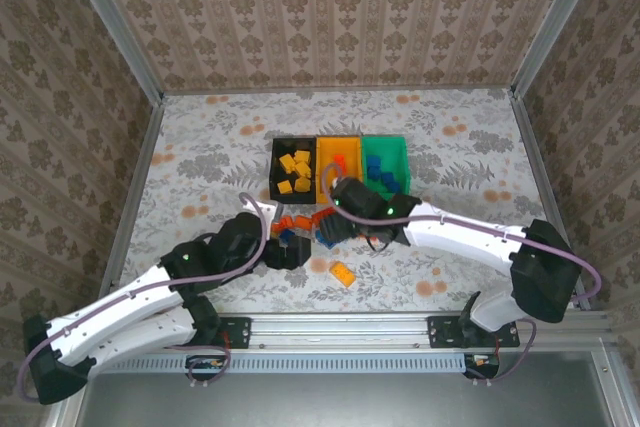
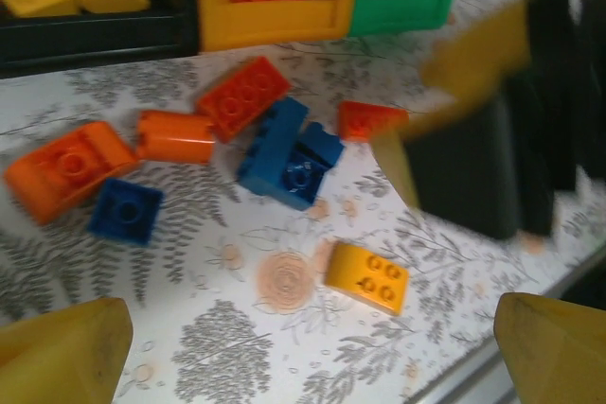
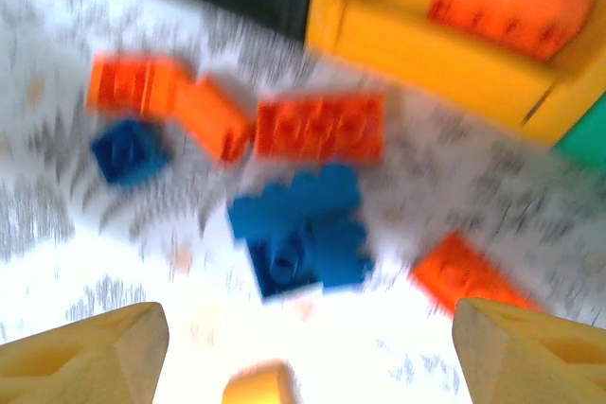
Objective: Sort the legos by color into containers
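Loose legos lie in a cluster in front of the containers: two joined blue bricks (image 2: 289,153), a small blue one (image 2: 125,211), several orange and red ones (image 2: 66,166), and a yellow brick (image 2: 367,277) nearer me. The black bin (image 1: 273,169) holds yellow bricks, the orange-yellow bin (image 1: 338,137) holds red-orange ones, and the green bin (image 1: 385,139) holds blue ones. My left gripper (image 2: 312,357) hangs open over the table just short of the yellow brick, holding nothing. My right gripper (image 3: 308,357) is open above the blue pair (image 3: 303,234), its view motion-blurred.
The right gripper's dark body (image 2: 492,139) stands close on the right of the cluster in the left wrist view. The table's metal front rail (image 1: 330,325) runs just in front of the yellow brick (image 1: 343,273). Patterned walls enclose the table.
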Controlling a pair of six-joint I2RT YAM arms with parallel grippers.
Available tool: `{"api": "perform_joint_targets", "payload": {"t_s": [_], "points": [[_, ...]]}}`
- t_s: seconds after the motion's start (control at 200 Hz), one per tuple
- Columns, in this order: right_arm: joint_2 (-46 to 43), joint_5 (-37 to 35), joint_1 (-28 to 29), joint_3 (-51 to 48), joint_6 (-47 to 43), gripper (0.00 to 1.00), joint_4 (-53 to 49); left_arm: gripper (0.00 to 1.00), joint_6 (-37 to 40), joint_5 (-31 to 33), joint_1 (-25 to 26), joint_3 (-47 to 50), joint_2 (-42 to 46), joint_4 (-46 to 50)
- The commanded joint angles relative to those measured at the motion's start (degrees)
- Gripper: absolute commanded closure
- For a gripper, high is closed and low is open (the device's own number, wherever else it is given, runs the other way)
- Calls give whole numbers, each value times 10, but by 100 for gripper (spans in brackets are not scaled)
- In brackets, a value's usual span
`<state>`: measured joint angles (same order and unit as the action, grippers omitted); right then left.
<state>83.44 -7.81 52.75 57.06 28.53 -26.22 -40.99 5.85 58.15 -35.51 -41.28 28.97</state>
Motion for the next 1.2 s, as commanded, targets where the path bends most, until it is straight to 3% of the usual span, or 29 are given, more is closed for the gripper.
{"api": "perform_joint_targets", "payload": {"t_s": [0.0, 0.21, 0.415, 0.565, 0.83, 1.0, 1.195], "points": [[-32, 31, 27, -46, 9, 19, -73, 0, -28, 61, -8, 24, 14, 45], [3, 56, 88, -79, 10, 19, -68, 0, -40, 45, -29, 52, 12, 25], [61, 25, 98, -55, 13, 23, -25, 0, -45, 36, -42, 61, 16, 30], [110, 17, 100, -41, 18, 32, -32, 0, -46, 30, -52, 67, 27, 35], [127, 7, 101, -35, 17, 59, -28, 0, -44, 16, -69, 78, 37, 27], [73, -7, 91, -13, -4, 66, -30, 0, -47, 23, -76, 76, 43, 37], [73, 2, 15, 115, -38, 66, -36, 0, -66, 32, -78, 88, 61, 44]]}}
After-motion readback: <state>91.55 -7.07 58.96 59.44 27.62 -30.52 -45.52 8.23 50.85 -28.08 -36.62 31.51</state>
